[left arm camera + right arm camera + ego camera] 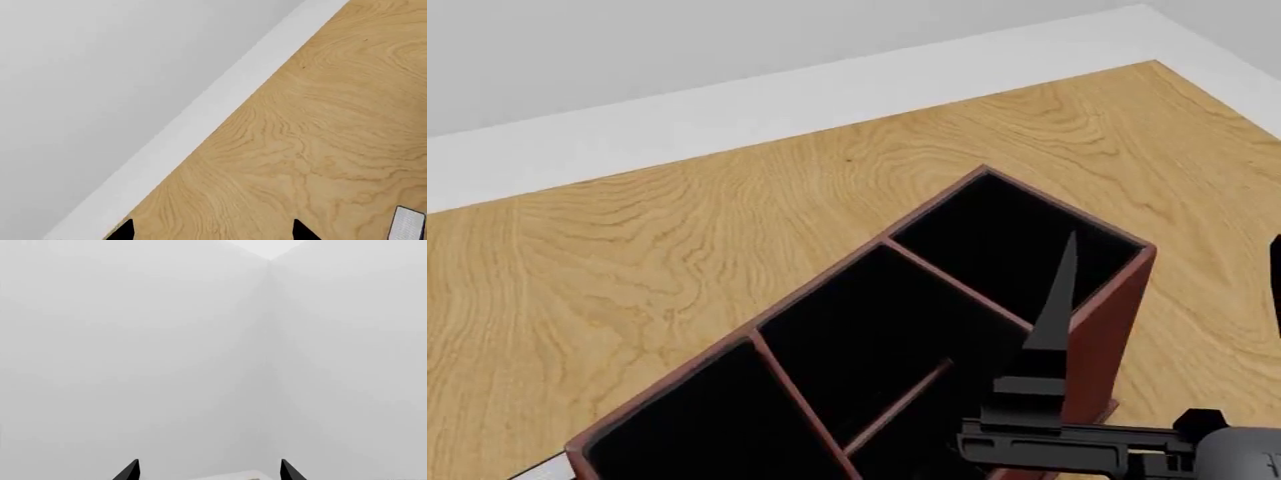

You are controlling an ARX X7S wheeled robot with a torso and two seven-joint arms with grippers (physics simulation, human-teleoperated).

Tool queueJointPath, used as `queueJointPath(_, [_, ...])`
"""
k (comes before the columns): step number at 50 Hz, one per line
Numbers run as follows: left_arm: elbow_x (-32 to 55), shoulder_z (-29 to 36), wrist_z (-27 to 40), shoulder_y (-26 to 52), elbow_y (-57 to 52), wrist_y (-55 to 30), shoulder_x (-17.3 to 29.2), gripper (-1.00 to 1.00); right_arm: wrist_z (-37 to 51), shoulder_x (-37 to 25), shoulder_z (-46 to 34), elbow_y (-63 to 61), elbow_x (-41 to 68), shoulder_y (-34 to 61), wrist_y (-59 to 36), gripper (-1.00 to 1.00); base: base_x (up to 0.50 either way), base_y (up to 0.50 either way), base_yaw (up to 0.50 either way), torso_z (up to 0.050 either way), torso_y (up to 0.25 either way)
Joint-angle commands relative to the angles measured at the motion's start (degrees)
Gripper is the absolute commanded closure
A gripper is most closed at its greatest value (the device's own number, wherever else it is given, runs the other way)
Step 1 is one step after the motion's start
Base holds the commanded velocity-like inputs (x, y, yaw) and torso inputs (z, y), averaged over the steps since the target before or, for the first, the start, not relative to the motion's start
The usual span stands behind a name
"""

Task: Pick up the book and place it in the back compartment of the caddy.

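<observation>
Head view shows the wooden tabletop [627,240] filling most of the scene, with the dark red caddy [1101,330] running from 7 o'clock toward 1 o'clock, its black compartments open upward. Over its 4 o'clock side rises the right gripper [1054,300]; both pairs of fingers [131,471] stand wide apart, the left gripper [212,231] over bare wood. The book's pale edge is visible beside the caddy.

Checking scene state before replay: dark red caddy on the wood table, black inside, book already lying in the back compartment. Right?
Not quite. In the head view the caddy is dark red, black inside, on the wood table, but its back compartment shows no book, and the book's pale edge is visible beside the caddy.
</observation>
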State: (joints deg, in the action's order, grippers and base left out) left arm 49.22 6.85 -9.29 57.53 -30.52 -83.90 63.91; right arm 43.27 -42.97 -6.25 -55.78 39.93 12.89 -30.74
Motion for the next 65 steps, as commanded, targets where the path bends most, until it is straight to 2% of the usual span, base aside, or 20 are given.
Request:
queueJointPath(1, [3.0, 2.9, -4.3, -3.4, -2.5, 1.1, 4.9, -1.0, 0.2, -0.3, 0.3, 0.0, 0.4, -0.4, 0.8, -1.0, 0.0, 0.0, 0.0, 0.0, 0.0])
queueJointPath(16, [5.2, 3.1, -6.0, -10.2, -5.6, 4.1, 8.7, -1.0, 0.4, -0.4, -0.2, 0.1, 0.0, -0.3, 1.3, -1.0, 0.0, 0.0, 0.0, 0.0, 0.0])
queueJointPath(24, [5.1, 4.0, -6.4, -10.3, -6.4, 4.5, 9.1, -1.0, 0.3, -0.4, -0.7, 0.4, -0.1, -0.2, 1.5, -1.0, 0.0, 0.0, 0.0, 0.0, 0.0])
queueJointPath(44, [-2.6, 14.5, -7.3, -5.1, -1.9, 6.7, 1.9, -1.0, 0.0, -0.5, -1.3, 1.4, -0.3, -0.3, 2.4, -1.0, 0.0, 0.0, 0.0, 0.0, 0.0])
queueJointPath(65, [-5.0, 17.4, -6.2, -10.5, 0.9, 12.0, -0.4, -1.0, 0.2, -0.4, -2.3, 1.6, -0.3, 0.5, 2.2, -1.0, 0.0, 0.0, 0.0, 0.0, 0.0])
